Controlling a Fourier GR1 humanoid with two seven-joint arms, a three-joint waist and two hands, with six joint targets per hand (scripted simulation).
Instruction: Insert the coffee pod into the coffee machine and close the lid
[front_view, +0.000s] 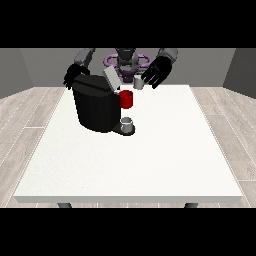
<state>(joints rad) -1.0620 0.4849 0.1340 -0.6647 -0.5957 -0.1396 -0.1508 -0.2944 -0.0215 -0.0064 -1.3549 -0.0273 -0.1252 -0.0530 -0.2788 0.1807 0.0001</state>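
A small pale coffee pod (138, 83) is seen at the fingertips of the robot hand at the view's right (156, 71), which is raised above the far part of the white surface (150, 160). The fingers of this robot hand are spread and bent slightly downward, and the pod appears to be pinched at their tips, though the contact itself cannot be made out clearly. Below and towards the view's left of this robot hand, the black coffee machine (95, 107) is stood on the surface, with its grey lid (112, 78) tilted up and open. A red part (126, 99) is seen at the machine's front, just below the pod, and a small grey cup (127, 123) is set on the machine's base beneath it. The robot hand at the view's left (73, 75) is held just behind the machine's top far corner; whether its fingers are open or curled cannot be told.
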